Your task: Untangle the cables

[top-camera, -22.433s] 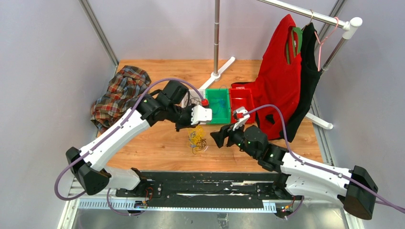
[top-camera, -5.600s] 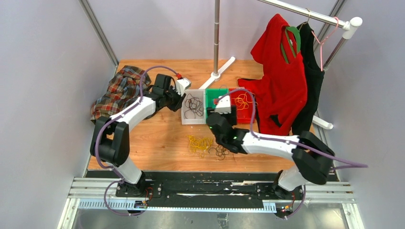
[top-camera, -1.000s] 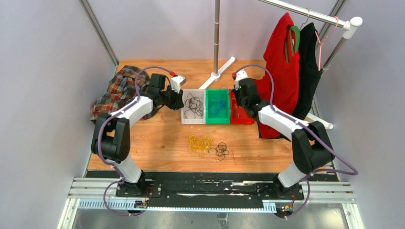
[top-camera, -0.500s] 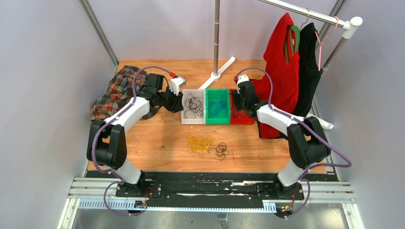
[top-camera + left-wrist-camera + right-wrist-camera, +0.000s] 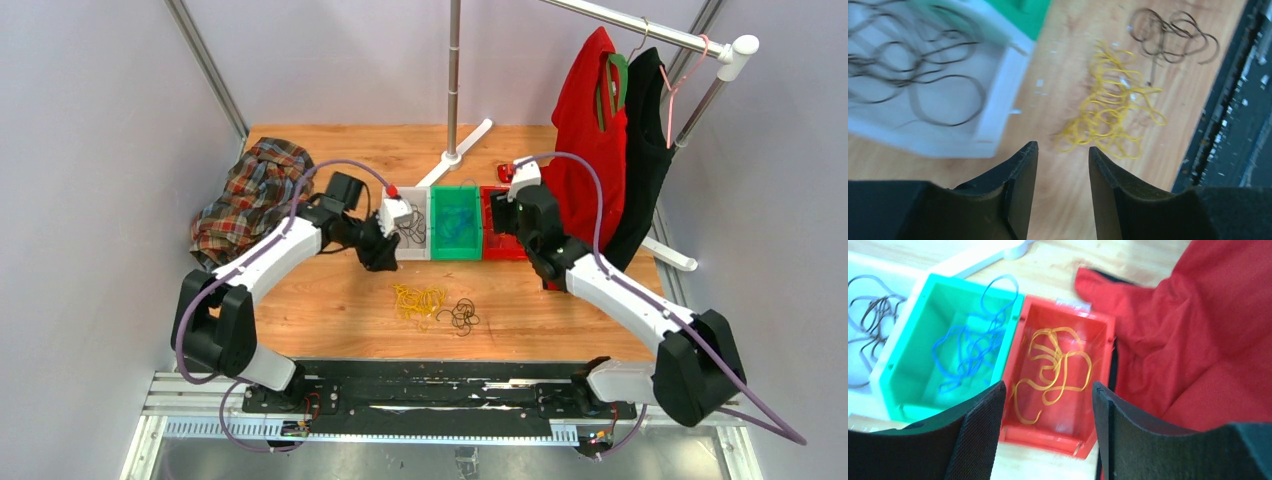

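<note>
A yellow cable tangle (image 5: 418, 300) and a black cable tangle (image 5: 462, 316) lie apart on the wooden table (image 5: 320, 300). In the left wrist view the yellow cables (image 5: 1110, 107) are just ahead of my open, empty left gripper (image 5: 1060, 146), and the black cables (image 5: 1173, 37) lie farther off. My left gripper (image 5: 383, 258) hovers by the white bin's front-left corner. My right gripper (image 5: 1048, 385) is open and empty above the red bin (image 5: 1098, 390), which holds yellow cable (image 5: 1055, 365). The green bin (image 5: 908, 370) holds blue cable (image 5: 973, 342).
The white bin (image 5: 998, 100) holds black cables (image 5: 913, 75). Three bins stand in a row: white (image 5: 403, 254), green (image 5: 436, 222), red (image 5: 500, 248). A plaid cloth (image 5: 250, 195) lies at the far left. Red garment (image 5: 1198, 340) and black garment (image 5: 640, 160) hang at the right. A stand pole (image 5: 453, 80) rises behind.
My left gripper has moved from the white bin's left side toward the near side, now facing the yellow cables. My right gripper has moved forward over the red bin.
</note>
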You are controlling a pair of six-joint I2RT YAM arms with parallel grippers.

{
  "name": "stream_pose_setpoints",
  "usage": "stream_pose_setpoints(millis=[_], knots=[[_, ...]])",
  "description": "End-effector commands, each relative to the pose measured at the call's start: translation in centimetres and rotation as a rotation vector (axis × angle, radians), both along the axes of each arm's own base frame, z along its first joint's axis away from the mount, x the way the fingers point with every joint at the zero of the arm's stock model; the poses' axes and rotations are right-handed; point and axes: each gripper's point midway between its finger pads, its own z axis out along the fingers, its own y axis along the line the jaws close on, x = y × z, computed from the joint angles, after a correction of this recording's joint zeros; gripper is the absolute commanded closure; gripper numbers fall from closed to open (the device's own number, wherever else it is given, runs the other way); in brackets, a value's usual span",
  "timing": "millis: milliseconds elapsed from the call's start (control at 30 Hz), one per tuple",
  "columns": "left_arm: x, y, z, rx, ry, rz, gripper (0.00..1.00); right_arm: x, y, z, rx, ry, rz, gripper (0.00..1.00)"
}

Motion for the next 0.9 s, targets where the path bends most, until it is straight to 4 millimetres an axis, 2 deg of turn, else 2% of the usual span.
stream_pose_setpoints(millis=[0,100,267,367,533,600,733,867], knots=[[-3.4,-1.9,-2.8,0.050,0.075,-0.113,0.55,-2.7,1.4,-2.0,0.122,0.019,0.043,0.39],[-4.3,-2.6,-4.7,0.074,0.110,-0.133,0.57,-4.2,1.7,-3.5,0.144,0.025,0.059,0.41],[-4.6,-2.3,-6.6,0.140,0.052,-0.222,0.58,-5.4,2.5,-4.2,0.156,0.042,0.092,0.44],[-4.3,-2.2,-7.5,0.162,0.036,-0.263,0.63,-5.7,3.1,-4.1,0.178,0.036,0.106,0.46],[-4.1,-2.4,-8.4,0.186,0.054,-0.277,0.79,-6.0,3.9,-4.0,0.193,0.035,0.118,0.51],[-4.5,-2.2,-8.3,0.185,0.039,-0.301,0.80,-6.0,4.1,-3.9,0.205,0.034,0.121,0.52],[-5.7,-1.5,-8.0,0.194,0.015,-0.351,0.69,-6.0,4.3,-3.3,0.210,0.023,0.128,0.53],[-6.0,-1.0,-7.9,0.210,-0.020,-0.382,0.56,-6.0,4.4,-3.1,0.217,0.022,0.131,0.53]])
